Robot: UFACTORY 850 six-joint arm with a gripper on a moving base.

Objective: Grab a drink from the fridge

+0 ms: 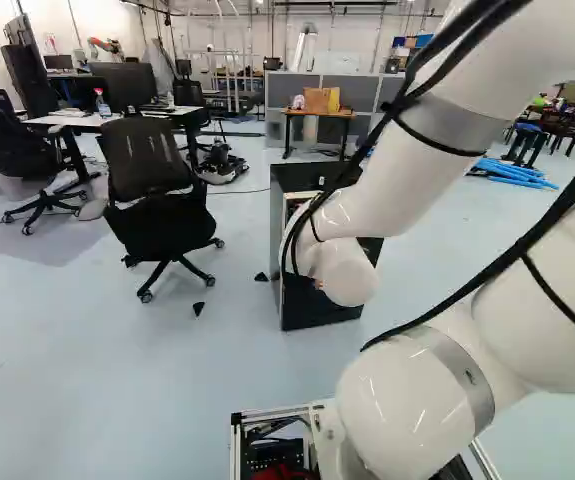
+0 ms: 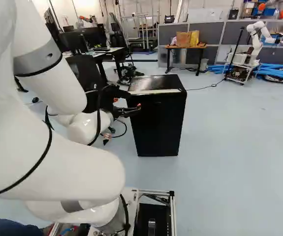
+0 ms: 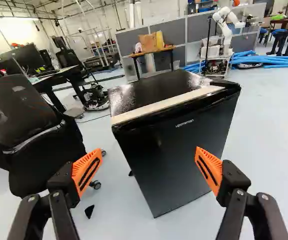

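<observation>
Smooth pale floor point(image 3: 118, 225), bordered toward its far edge by a grey partition point(image 3: 200, 31). Upright on it, ahead of the gripper point(image 3: 150, 151): black mini fridge point(image 3: 156, 89), apparently closed, with a pale strip point(image 3: 166, 106) along the top's front edge; mesh-backed office chair point(image 3: 18, 112) to one side. Drink: out of sight, presumably behind the door point(image 3: 184, 155); kind and shelf impossible to tell. Gripper empty, fingers spread wide, orange pads point(image 3: 87, 172) facing each other before the door; contact with it impossible to tell.

Step in hand, as judged: opening the door. Seek a hold first, perhaps at the apparent recess point(image 3: 221, 99) in the door's upper edge, near the corner toward the blue tubing point(image 3: 264, 60). Hinge side uncertain; confirm before pulling. Hook one fingertip behind an accessible door edge rather than pressing on the flat, probably slippery face. Draw outward slowly along an arc, turning the wrist to match. Guard against tipping or dragging the cabinet, and against striking the chair. Once ajar, widen enough for a straight entry before choosing the drink.
</observation>
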